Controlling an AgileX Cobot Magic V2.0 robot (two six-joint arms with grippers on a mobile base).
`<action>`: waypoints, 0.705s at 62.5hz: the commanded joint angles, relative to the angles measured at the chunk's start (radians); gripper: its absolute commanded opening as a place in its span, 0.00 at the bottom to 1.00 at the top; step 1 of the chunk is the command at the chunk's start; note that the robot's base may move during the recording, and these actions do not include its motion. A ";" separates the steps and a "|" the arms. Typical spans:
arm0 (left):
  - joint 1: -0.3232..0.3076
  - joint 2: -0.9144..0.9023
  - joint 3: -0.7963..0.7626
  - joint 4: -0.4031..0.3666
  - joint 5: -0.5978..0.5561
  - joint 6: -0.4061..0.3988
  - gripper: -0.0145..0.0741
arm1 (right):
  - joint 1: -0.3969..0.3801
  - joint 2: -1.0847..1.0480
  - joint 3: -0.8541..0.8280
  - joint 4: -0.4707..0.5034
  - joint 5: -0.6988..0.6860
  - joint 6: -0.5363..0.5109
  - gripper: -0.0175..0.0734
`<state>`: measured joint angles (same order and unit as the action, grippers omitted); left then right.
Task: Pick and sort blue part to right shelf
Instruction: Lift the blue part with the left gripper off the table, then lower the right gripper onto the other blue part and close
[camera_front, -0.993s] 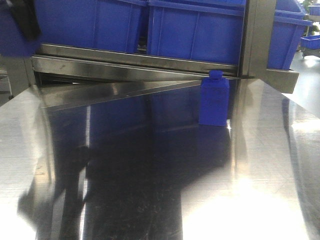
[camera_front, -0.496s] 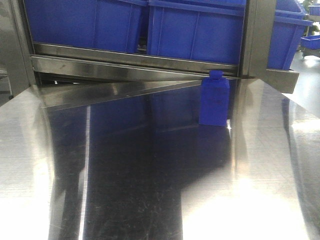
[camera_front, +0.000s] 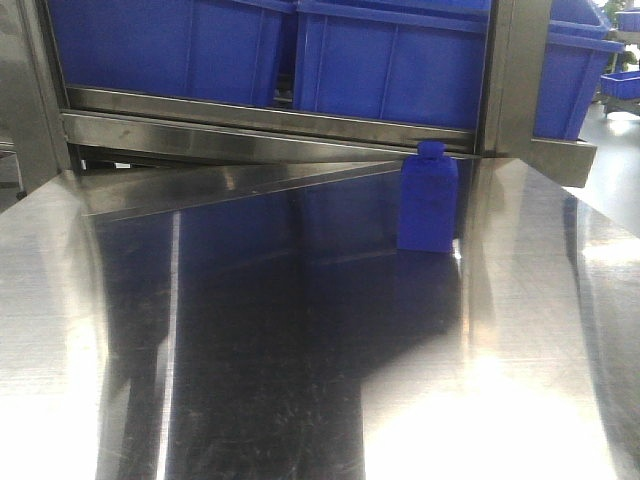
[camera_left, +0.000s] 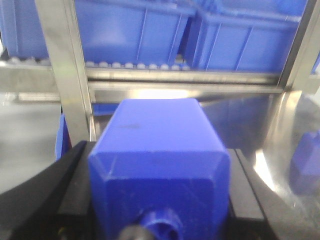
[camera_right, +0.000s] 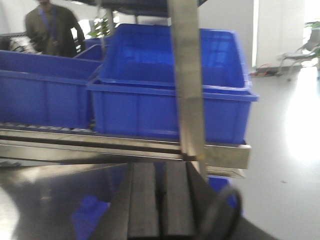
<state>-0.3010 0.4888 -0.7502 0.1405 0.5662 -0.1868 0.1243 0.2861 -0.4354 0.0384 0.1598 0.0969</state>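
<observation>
A blue part (camera_left: 157, 145), a boxy block with a round neck toward the camera, fills the left wrist view. My left gripper (camera_left: 159, 156) is shut on it, with a black finger against each side. A second blue part (camera_front: 428, 200) stands upright on the steel table (camera_front: 300, 380) by the shelf post (camera_front: 515, 70); it also shows at the right edge of the left wrist view (camera_left: 306, 162). My right gripper (camera_right: 161, 167) is shut, pads together with nothing between them, facing the shelf. Neither gripper shows in the front view.
Large blue bins (camera_front: 390, 60) (camera_front: 170, 45) sit side by side on the steel roller shelf (camera_front: 270, 125) behind the table. Another blue bin (camera_right: 170, 95) stands behind a vertical post (camera_right: 187, 85) in the right wrist view. A person (camera_right: 50, 30) stands far back left.
The blurred dark blue shape at the front view's top left and its shadow on the table's lower left have gone. The standing blue part has not moved.
</observation>
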 joint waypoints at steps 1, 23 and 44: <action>-0.007 0.000 -0.027 0.006 -0.104 0.000 0.47 | 0.071 0.137 -0.133 0.005 -0.065 -0.004 0.41; -0.007 0.000 -0.027 0.006 -0.106 0.000 0.47 | 0.383 0.646 -0.389 -0.018 -0.073 -0.006 0.85; -0.007 0.000 -0.027 0.006 -0.108 0.000 0.47 | 0.322 0.999 -0.856 -0.005 0.476 0.155 0.85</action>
<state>-0.3010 0.4839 -0.7480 0.1410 0.5520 -0.1868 0.4742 1.2213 -1.1430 0.0348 0.5366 0.1663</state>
